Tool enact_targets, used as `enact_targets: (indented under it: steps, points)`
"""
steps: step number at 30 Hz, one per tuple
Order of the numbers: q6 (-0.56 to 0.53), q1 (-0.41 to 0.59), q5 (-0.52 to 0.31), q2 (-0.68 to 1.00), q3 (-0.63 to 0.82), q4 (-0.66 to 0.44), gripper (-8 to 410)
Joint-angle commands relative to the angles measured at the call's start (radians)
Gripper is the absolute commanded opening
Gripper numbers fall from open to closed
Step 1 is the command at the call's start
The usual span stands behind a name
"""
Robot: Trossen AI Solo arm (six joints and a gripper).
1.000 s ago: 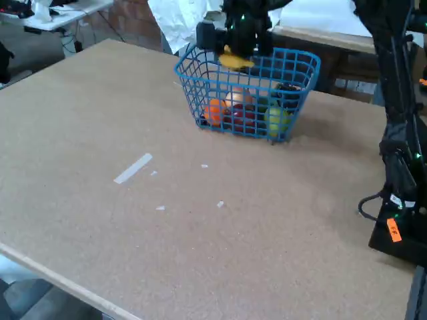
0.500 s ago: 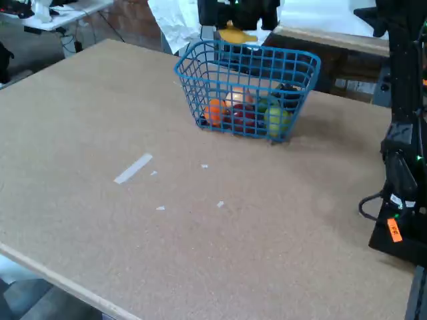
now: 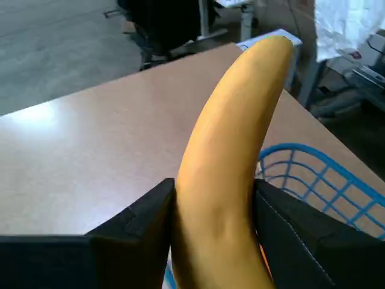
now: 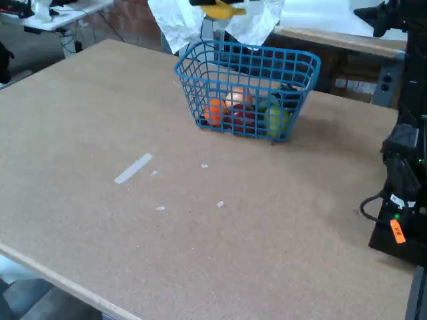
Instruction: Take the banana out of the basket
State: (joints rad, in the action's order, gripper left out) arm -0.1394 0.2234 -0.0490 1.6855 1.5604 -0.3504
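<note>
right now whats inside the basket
The basket holds an orange fruit, a yellow-green one and something red between them; anything underneath is hidden. The banana is out, in the gripper.

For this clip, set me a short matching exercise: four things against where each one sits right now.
Things:
1. banana
2. basket
3. orange fruit
4. yellow-green fruit

Places:
A. basket's right end, fixed view
B. between the closed jaws, above the basket
C. on the table, far side
D. basket's left end, fixed view

Pairs: 1-B, 2-C, 3-D, 4-A
</note>
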Motion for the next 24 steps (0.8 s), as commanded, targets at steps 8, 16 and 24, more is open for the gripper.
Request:
enact_targets:
  steps: [8,16,24]
  points:
    - [0.088,-0.216,0.008,-0.097,0.001,-0.139,-1]
    - [0.135,-0.322,-0.002,-0.095,0.001,-0.229,-1]
    - [0.150,-0.365,-0.066,-0.098,-0.037,-0.227,-1]
